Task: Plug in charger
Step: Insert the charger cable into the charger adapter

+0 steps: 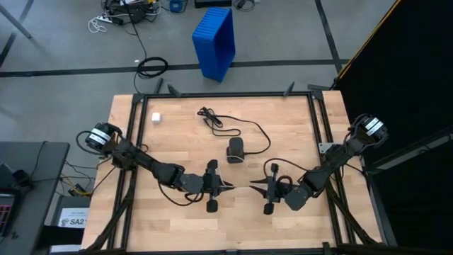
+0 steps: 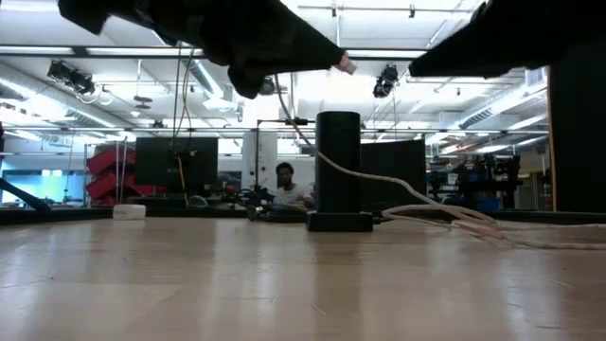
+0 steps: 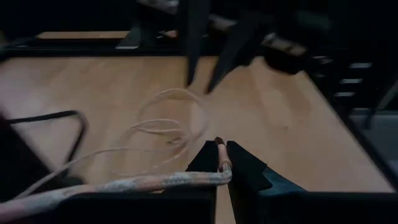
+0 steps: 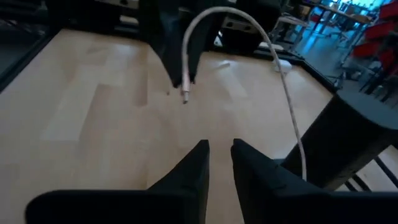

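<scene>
My left gripper (image 1: 228, 188) hovers near the table's middle front, shut on the end of a pale pinkish cable (image 4: 249, 18). The cable's plug (image 4: 185, 94) sticks out past the fingers. From there the cable arcs over and drops beside a black upright cylinder (image 1: 236, 150) standing on the table. My right gripper (image 1: 253, 185) faces the left one from the table's right. Its fingers (image 4: 202, 152) stand a narrow gap apart with nothing between them, short of the plug. A small white cube (image 1: 156, 117) sits at the far left. My left gripper pinches the cable just behind its plug end (image 3: 222, 163) between its two fingertips. The short plug (image 3: 219, 144) pokes out beyond them. The fingers come nearly level from the table's left. This end is lifted clear of the table, and the cable trails back in slack loops (image 3: 168, 118).
A dark cable (image 1: 212, 120) lies coiled at the far middle. Black frame rails (image 1: 212, 95) run along the table's edges. A blue bin (image 1: 216, 39) stands on the floor beyond the far edge. Bare wood (image 1: 177, 134) lies between the cube and the cylinder.
</scene>
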Motion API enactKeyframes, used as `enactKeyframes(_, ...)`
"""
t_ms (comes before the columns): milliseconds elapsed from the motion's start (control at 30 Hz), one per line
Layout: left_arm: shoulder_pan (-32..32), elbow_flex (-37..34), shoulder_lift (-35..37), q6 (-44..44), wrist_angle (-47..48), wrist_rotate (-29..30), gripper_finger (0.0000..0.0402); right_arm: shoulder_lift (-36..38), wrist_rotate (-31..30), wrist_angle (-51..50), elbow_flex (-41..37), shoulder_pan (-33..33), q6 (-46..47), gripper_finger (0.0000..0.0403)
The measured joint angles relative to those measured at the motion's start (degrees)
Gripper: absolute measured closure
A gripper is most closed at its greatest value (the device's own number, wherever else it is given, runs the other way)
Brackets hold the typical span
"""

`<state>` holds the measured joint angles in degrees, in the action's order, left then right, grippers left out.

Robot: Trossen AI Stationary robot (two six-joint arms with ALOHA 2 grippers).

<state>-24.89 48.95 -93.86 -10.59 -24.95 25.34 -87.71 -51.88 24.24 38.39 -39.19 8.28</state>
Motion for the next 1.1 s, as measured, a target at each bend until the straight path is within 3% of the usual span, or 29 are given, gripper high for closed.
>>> enactKeyframes(333, -8.5, 0.0, 7.3, -4.9, 5.7, 12.1, 0.0401, 6.6, 2.2, 0.2, 0.0, 2.4, -3.0, 0.0318)
enactKeyframes(700, -14.6, 0.0, 8.9, -15.1, 10.7, 21.8, 0.0401, 9.1, 7.1, 5.5, 1.2, 3.6, -6.0, 0.0296)
enactKeyframes(1100, -16.9, 0.0, 8.9, -19.5, 14.5, 25.6, 0.0401, 9.1, 12.4, 4.4, 4.4, 5.7, -7.3, 0.0293)
